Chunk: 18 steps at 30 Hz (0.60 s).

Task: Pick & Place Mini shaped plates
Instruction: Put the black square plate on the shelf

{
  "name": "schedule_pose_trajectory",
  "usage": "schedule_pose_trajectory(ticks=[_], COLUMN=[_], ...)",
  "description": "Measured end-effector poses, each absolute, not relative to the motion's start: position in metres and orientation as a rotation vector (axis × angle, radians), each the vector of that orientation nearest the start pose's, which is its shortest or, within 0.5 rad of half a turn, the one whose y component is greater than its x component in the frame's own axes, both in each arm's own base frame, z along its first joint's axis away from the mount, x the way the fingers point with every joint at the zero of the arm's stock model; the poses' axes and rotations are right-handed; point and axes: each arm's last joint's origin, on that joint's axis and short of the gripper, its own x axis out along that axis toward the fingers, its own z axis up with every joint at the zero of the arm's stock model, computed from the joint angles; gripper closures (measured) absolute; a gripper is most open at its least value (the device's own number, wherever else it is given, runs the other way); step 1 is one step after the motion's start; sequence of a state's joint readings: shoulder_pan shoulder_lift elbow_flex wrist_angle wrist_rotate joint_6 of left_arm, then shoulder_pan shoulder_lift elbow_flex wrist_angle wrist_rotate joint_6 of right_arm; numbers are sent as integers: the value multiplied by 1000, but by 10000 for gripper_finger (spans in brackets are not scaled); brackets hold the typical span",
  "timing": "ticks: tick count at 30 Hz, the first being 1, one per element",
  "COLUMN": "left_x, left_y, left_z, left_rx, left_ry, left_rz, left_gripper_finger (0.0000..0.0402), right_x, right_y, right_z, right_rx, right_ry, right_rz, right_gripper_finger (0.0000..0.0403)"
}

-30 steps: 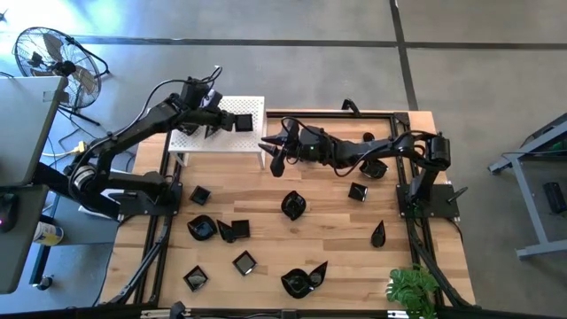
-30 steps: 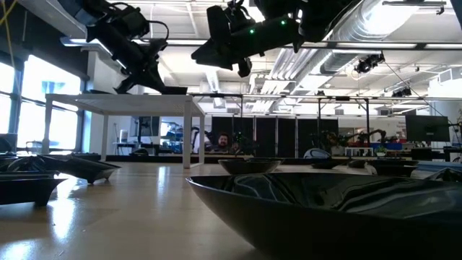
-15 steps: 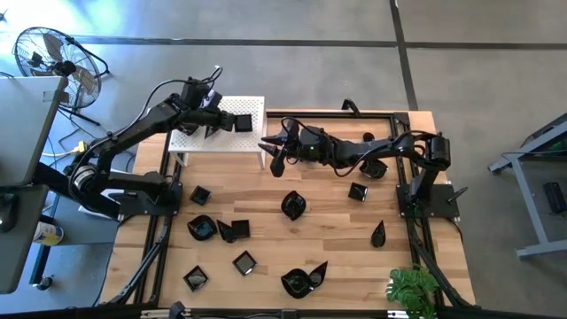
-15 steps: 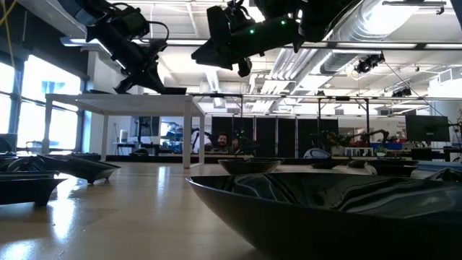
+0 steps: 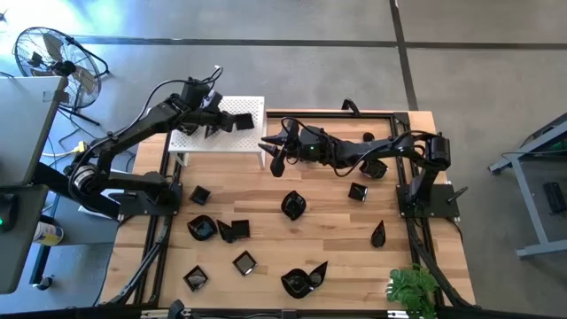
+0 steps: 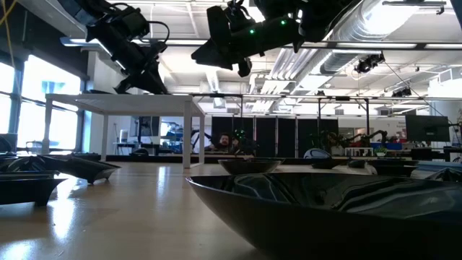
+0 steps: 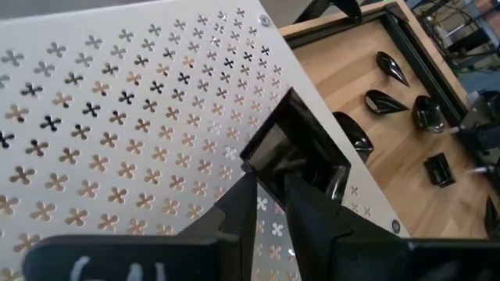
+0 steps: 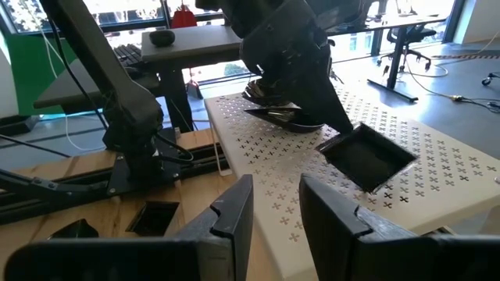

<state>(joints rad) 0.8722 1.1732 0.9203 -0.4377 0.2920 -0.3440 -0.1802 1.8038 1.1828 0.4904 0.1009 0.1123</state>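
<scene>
Now, here is what you are looking at.
Left gripper: your left gripper (image 7: 269, 195) is hanging over the white stand (image 7: 117, 117), tips angled down at its top.
Left jaws: they are standing slightly apart, with a narrow gap showing and the near rim of the square plate (image 7: 293, 152) sitting in that gap.
What is changing: a second ago those jaws were pinched tight on that rim, and they are now easing off it. In the low view the plate's dark edge was jutting past the tips above the stand top, and it is no longer showing there.
What that is telling you: by my reading the plate is settling onto the stand, so this placement is finishing rather than starting.
Plate position: it is lying just ahead of the left tips on the perforated top. In the right wrist view it (image 8: 367, 156) is still looking tilted, so I cannot tell whether it is lying flat.
Right gripper: your right gripper (image 5: 270, 152) is waiting in the air just off the stand's corner, jaws parted and holding nothing, unchanged over the last second.
Remaining work: many plates (image 5: 293, 205) are still lying on the wooden table (image 5: 337, 239), well clear of both sets of jaws.
Next move: you are probably needing to open wider and lift straight off, so the tips are not dragging the rim.
</scene>
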Motion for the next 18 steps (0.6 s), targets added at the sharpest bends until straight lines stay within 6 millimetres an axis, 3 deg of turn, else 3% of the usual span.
schedule_pose_trajectory(ticks=[6,12,18], left_x=[164,165,181], left_y=[182,183,171], left_z=[288,314,329], left_rx=[-656,-509,-319], left_ry=[488,490,487], left_rz=[662,635,509], left_gripper_finger=[334,334,335], right_x=[404,404,403], right_y=[-77,-77,-75], right_z=[254,254,256], right_rx=[117,106,70], right_ry=[115,117,130], right_rz=[-288,-288,-224], right_gripper_finger=[309,309,323])
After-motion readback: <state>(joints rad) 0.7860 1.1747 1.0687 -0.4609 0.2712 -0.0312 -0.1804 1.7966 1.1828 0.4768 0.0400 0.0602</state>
